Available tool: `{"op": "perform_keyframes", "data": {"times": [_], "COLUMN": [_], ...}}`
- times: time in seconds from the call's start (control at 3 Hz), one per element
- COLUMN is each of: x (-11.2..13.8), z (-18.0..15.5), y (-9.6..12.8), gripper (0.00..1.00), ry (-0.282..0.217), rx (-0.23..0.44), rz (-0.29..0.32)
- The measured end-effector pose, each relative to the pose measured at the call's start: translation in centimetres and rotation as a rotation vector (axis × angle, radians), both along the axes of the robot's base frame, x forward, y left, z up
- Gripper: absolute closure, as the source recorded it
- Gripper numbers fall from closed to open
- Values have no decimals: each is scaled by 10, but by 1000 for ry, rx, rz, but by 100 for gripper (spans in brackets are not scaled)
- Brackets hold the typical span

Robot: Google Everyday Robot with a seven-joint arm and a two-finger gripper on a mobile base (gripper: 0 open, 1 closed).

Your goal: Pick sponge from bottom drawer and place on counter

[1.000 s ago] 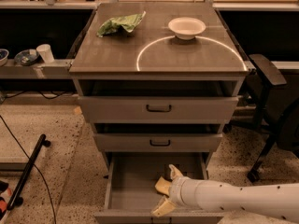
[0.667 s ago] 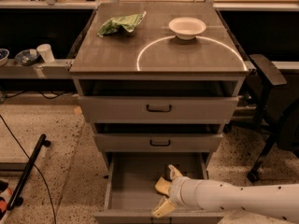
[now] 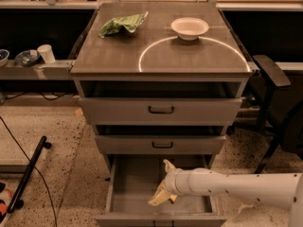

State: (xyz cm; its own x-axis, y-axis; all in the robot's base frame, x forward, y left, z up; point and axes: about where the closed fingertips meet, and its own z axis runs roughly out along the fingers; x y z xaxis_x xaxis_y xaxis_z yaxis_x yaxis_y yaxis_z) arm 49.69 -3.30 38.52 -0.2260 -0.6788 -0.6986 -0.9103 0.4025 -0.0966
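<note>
The bottom drawer (image 3: 128, 183) is pulled open, and the part of its plain grey inside that shows is bare but for a yellow sponge. My gripper (image 3: 162, 183) is inside it, right of the middle, on a white arm that comes in from the right. It is open, with one pale fingertip (image 3: 167, 166) toward the back and the other low near the drawer's front. The sponge shows between them. The sponge is partly in view; the arm and gripper hide part of the drawer floor. The counter (image 3: 118, 56) is the cabinet top with a white circle line (image 3: 147, 51).
A wrinkly green cloth (image 3: 122, 24) and a white bowl (image 3: 189, 28) lie on the counter's far side. The two upper drawers (image 3: 161, 110) stand slightly open above my arm. A black chair (image 3: 272, 79) is at the right. A black pole (image 3: 29, 171) and cables lie on the floor at the left.
My gripper has shifted slightly left and deeper into the bottom drawer. Its fingers stay spread. Nothing else has moved.
</note>
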Motion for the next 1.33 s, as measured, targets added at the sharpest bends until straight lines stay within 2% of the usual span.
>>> {"op": "perform_keyframes", "data": {"times": [0.33, 0.67, 1.0, 1.33], "x": [50, 72, 81, 82], "z": [-62, -96, -134, -165], "y": [-5, -13, -15, -14], "gripper": [0, 0, 0, 0], "ry": [-9, -9, -1, -8], "rx": [38, 50, 60, 63], "rz": [-29, -47, -14, 57]}}
